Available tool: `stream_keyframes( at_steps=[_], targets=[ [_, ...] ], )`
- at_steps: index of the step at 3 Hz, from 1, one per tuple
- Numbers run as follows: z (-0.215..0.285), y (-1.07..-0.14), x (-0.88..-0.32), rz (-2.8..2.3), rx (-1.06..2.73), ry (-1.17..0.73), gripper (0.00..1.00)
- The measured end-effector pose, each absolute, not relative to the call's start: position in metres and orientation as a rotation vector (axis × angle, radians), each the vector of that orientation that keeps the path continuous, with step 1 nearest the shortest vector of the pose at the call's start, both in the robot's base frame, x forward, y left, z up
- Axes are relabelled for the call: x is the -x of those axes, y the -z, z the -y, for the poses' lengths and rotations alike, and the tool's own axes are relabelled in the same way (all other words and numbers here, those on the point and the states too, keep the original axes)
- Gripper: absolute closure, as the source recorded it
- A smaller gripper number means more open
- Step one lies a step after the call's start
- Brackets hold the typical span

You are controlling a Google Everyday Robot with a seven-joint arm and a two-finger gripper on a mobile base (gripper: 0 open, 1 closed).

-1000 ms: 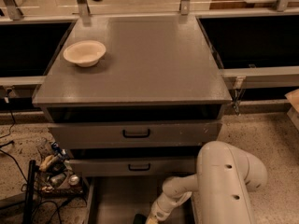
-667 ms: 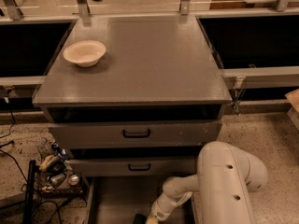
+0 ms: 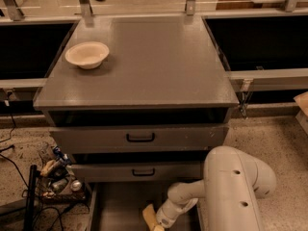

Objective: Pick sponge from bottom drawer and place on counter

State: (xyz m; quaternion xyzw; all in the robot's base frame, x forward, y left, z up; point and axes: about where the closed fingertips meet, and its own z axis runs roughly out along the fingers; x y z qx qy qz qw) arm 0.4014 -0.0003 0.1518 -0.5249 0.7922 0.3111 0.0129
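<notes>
The bottom drawer (image 3: 120, 206) is pulled open at the foot of the grey cabinet, and its flat grey floor shows. My white arm (image 3: 231, 186) bends down into it from the right. My gripper (image 3: 151, 219) sits low inside the drawer at the bottom edge of the view. The sponge is the yellowish thing at the gripper's fingers. The counter (image 3: 154, 61) is the broad grey top slab of the cabinet, well above the gripper.
A cream bowl (image 3: 86, 55) stands on the counter's left rear part. Two shut upper drawers with black handles (image 3: 140, 137) are above the open one. Cables, a black stand and small clutter (image 3: 55, 174) lie on the floor at the left.
</notes>
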Motion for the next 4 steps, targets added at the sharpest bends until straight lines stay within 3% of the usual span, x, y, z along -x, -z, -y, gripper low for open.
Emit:
stream_keyframes(
  at_steps=[1, 2, 3, 4],
  targets=[
    [0.0002, -0.1518, -0.4014, -2.468, 1.636, -0.970, 0.00],
    [0.0002, -0.1518, -0.4014, -2.468, 1.636, -0.970, 0.18],
    [0.0002, -0.1518, -0.4013, -2.468, 1.636, -0.970, 0.50],
    [0.0002, -0.1517, -0.4013, -2.468, 1.636, -0.970, 0.73]
  ],
)
